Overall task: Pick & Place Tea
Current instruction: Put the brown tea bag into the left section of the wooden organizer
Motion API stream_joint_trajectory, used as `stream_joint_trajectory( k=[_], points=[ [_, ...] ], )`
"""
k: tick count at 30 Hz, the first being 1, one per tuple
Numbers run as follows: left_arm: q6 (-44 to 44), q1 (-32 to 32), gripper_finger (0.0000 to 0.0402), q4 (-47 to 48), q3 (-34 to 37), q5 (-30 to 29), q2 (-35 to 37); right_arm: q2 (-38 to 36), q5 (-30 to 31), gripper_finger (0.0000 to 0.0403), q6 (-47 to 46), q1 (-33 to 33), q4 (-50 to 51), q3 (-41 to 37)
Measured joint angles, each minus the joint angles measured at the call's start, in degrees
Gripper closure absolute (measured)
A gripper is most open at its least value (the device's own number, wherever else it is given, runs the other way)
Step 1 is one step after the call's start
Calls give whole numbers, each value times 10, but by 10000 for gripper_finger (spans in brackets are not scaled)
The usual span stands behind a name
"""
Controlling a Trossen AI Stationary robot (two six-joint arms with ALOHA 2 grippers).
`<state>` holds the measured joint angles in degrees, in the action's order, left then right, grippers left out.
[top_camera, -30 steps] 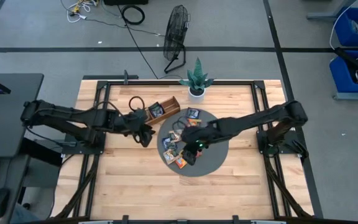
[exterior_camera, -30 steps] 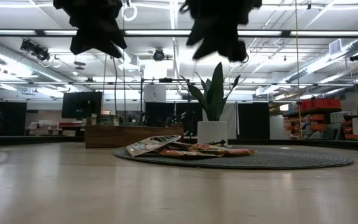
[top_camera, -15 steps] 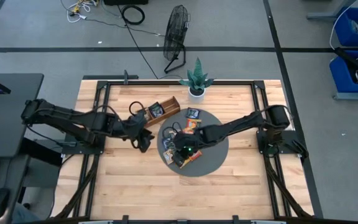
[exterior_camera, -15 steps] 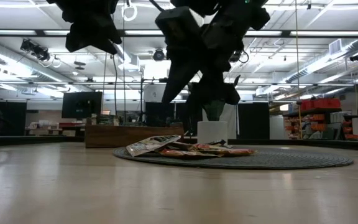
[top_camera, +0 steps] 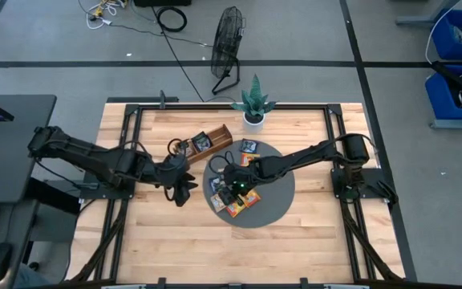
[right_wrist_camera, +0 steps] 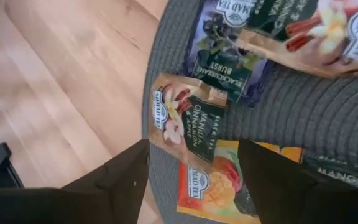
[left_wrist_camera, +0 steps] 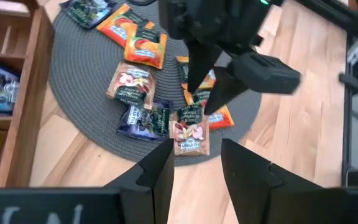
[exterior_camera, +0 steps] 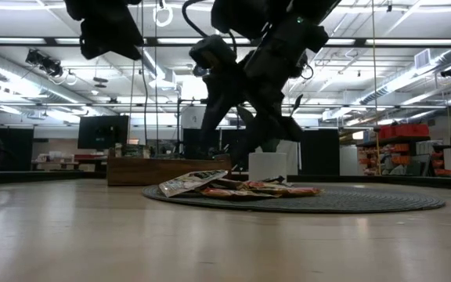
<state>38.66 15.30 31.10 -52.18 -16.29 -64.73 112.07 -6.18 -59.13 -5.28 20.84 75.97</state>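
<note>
Several small tea sachets (top_camera: 233, 193), orange, dark blue and pale, lie on the near left part of a round grey mat (top_camera: 275, 197); they also show in the left wrist view (left_wrist_camera: 143, 74). My right gripper (top_camera: 231, 186) hangs open just above them and touches nothing that I can see. In its wrist view its fingers (right_wrist_camera: 123, 180) stand on either side of a pale vanilla sachet (right_wrist_camera: 188, 124) and an orange one (right_wrist_camera: 210, 183). My left gripper (top_camera: 179, 190) is open and empty (left_wrist_camera: 197, 171), high over the bare wood left of the mat.
A brown wooden divided tray (top_camera: 207, 143) with sachets in it (top_camera: 201, 142) stands at the mat's far left. A potted plant (top_camera: 253, 103) stands at the far edge. Two more sachets (top_camera: 249, 147) lie on the mat's far side. Bare wood lies toward the near edge.
My right gripper has come down from high above the mat to just over the sachets and gone a little toward the table's left. My left gripper has drifted toward the near edge. The sachets have stayed where they were.
</note>
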Motion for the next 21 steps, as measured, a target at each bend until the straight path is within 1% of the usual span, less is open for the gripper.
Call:
stream_joint_trajectory(
  k=[3, 6, 13, 21],
  points=[
    [-13, 4, 264, -1, 0, 0, 0, 7, -2, 155, -19, 0, -21, 0],
    [-32, 3, 264, 0, 0, 0, 0, 19, -4, 156, -34, -4, -21, 0],
    [-39, 3, 264, 2, 0, 0, 0, 22, 8, 156, -51, -8, -60, 0],
    [-46, 3, 264, -5, 0, -4, 0, 27, 5, 156, -53, -7, -31, 0]
  ],
)
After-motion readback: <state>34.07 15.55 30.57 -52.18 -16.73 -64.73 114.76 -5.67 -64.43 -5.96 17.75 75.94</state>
